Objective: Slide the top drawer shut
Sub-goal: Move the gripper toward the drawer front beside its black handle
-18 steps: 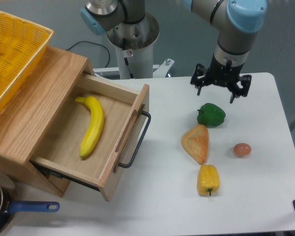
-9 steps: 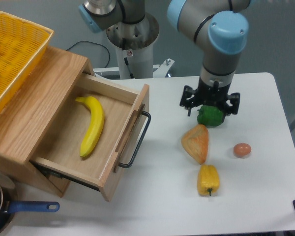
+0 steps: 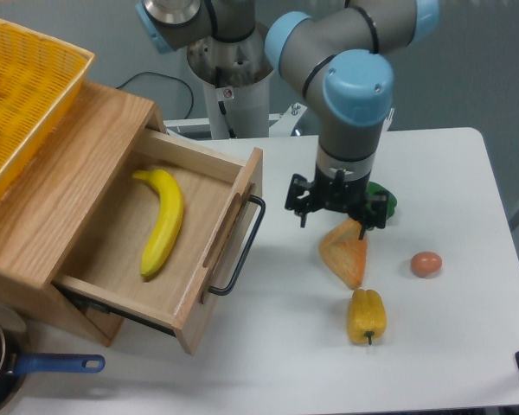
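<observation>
Top drawer (image 3: 169, 251) sits pulled well out of the oak cabinet (image 3: 43, 203) at table (image 3: 450, 346) left, front angled toward me, black bar handle (image 3: 242, 246) facing right. Banana (image 3: 162, 220) lies inside on the drawer floor. I've got the hand (image 3: 336, 206) hanging high over the table mid, right of the handle but apart from it, not touching. Fingers (image 3: 299, 204) spread apart, pointing down, nothing between them. Directly under/behind the hand: orange wedge-shaped item (image 3: 346, 252), and a green pepper (image 3: 382, 197) mostly hidden by the wrist. Egg (image 3: 426, 264) further right, yellow pepper (image 3: 367, 316) nearer front edge. Yellow basket (image 3: 22, 95) rests on cabinet top, upper left. Pan w/ blue handle (image 3: 35, 367) at bottom-left corner, partly cut off. Arm base (image 3: 229, 78) stands behind the table, centre.
</observation>
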`<state>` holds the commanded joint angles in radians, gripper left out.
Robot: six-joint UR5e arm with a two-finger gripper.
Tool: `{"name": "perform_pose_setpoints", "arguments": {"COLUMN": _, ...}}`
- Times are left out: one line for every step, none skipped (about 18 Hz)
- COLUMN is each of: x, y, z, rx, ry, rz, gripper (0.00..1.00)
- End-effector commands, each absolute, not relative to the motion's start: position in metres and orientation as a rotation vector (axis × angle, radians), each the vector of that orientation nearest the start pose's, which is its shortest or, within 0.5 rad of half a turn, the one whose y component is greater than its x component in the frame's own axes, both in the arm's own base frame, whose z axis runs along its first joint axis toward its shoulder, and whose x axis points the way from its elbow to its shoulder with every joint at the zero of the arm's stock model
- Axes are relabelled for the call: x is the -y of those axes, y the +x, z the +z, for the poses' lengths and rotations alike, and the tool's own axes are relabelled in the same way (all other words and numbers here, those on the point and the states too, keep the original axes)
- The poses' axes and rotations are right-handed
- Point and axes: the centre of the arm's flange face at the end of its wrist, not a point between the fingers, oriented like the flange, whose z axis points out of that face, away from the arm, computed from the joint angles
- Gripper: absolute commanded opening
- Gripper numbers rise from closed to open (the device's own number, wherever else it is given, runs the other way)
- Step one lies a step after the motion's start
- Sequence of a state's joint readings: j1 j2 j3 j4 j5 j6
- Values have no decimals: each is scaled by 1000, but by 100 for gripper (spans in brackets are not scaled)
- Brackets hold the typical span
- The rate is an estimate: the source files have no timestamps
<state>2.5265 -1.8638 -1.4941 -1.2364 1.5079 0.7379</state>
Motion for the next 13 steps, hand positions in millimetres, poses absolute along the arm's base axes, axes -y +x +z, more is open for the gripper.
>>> {"name": "perform_pose_setpoints", "arguments": {"x": -474, "y": -419, "z": 398, "rx": 313, "ry": -2999, "rz": 70, "gripper": 100}}
{"name": "perform_pose_setpoints", "arguments": {"x": -475, "y": -417, "z": 398, "rx": 308, "ry": -2999, "rz": 69, "gripper": 100}}
{"name": "perform_pose_setpoints", "arguments": {"x": -475, "y": -416, "z": 399, "rx": 304, "ry": -3000, "rz": 69, "gripper": 100}}
{"name": "perform_pose_setpoints", "arguments": {"x": -475, "y": -416, "z": 400, "rx": 306, "ry": -3000, "rz": 72, "gripper": 100}}
{"name": "perform_pose_setpoints", "arguments": {"x": -475, "y": -415, "z": 402, "rx": 305, "ry": -2996, "rz": 71, "gripper": 100}}
{"name": "perform_pose_setpoints", "arguments": {"x": -475, "y": -414, "z": 402, "rx": 303, "ry": -2996, "rz": 72, "gripper": 100}}
{"name": "perform_pose_setpoints", "arguments": {"x": -475, "y": -414, "z": 404, "rx": 303, "ry": -2993, "rz": 76, "gripper": 100}}
{"name": "perform_pose_setpoints", "arguments": {"x": -475, "y": -414, "z": 404, "rx": 303, "ry": -2994, "rz": 77, "gripper": 100}}
{"name": "perform_pose_setpoints", "arguments": {"x": -476, "y": -414, "z": 404, "rx": 301, "ry": -2996, "rz": 76, "gripper": 100}}
{"name": "perform_pose_setpoints", "arguments": {"x": -476, "y": -414, "z": 404, "rx": 301, "ry": -2996, "rz": 76, "gripper": 100}}
{"name": "perform_pose_setpoints", "arguments": {"x": -475, "y": -413, "z": 406, "rx": 303, "ry": -2994, "rz": 74, "gripper": 100}}
{"name": "perform_pose_setpoints", "arguments": {"x": -475, "y": -412, "z": 407, "rx": 302, "ry": -2991, "rz": 76, "gripper": 100}}
{"name": "perform_pose_setpoints", "arguments": {"x": -476, "y": -412, "z": 409, "rx": 300, "ry": -2990, "rz": 77, "gripper": 100}}
